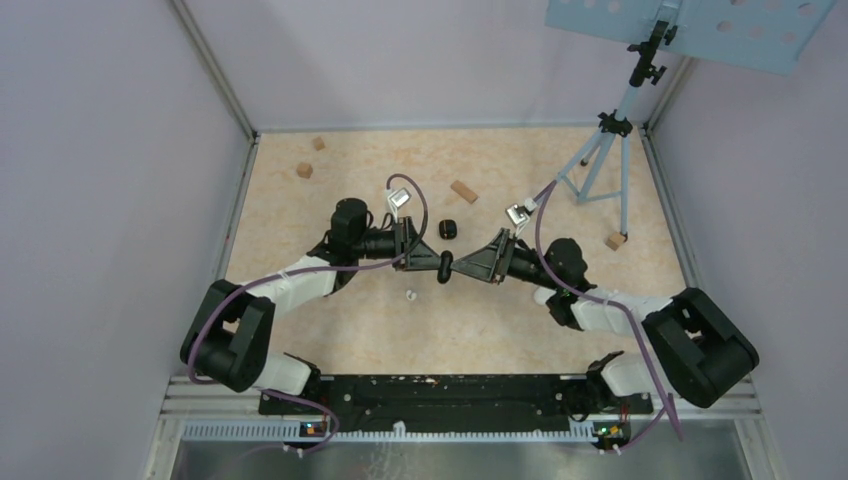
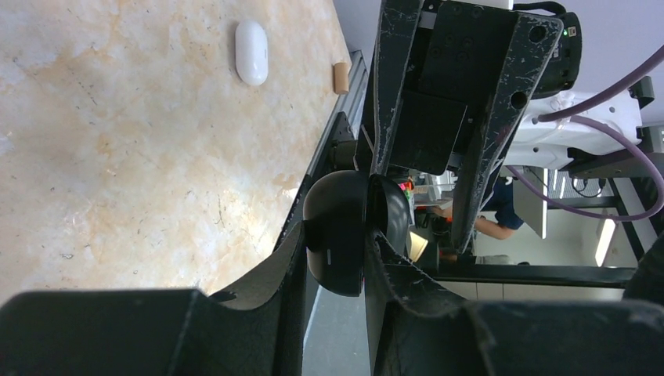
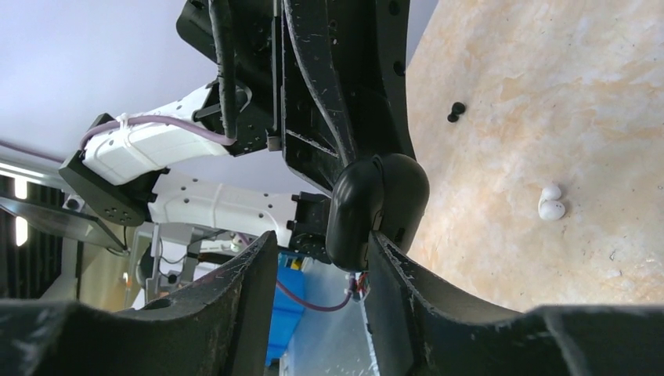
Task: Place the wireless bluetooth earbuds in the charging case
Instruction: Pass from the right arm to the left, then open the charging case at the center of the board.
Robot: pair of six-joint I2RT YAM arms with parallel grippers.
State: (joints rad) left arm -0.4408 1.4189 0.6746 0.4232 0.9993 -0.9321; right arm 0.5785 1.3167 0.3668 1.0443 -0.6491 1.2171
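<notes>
My left gripper (image 1: 436,265) is shut on a black oval charging case (image 1: 445,267) and holds it above the table's middle. In the left wrist view the case (image 2: 341,204) sits clamped between the left gripper's (image 2: 337,239) jaws. My right gripper (image 1: 464,268) faces it, open. In the right wrist view the case (image 3: 376,205) lies against one of the fingers (image 3: 395,282) of the right gripper (image 3: 321,244), the other finger apart. Two white earbuds (image 3: 550,205) and two black earbuds (image 3: 454,111) lie on the table. The white pair also shows in the top view (image 1: 410,295).
A second black case (image 1: 449,229) lies just behind the grippers. A white case (image 2: 251,52) lies on the table near a wooden block (image 2: 340,77). Wooden blocks (image 1: 304,170) (image 1: 463,191) (image 1: 615,241) are scattered. A tripod (image 1: 605,150) stands at the back right.
</notes>
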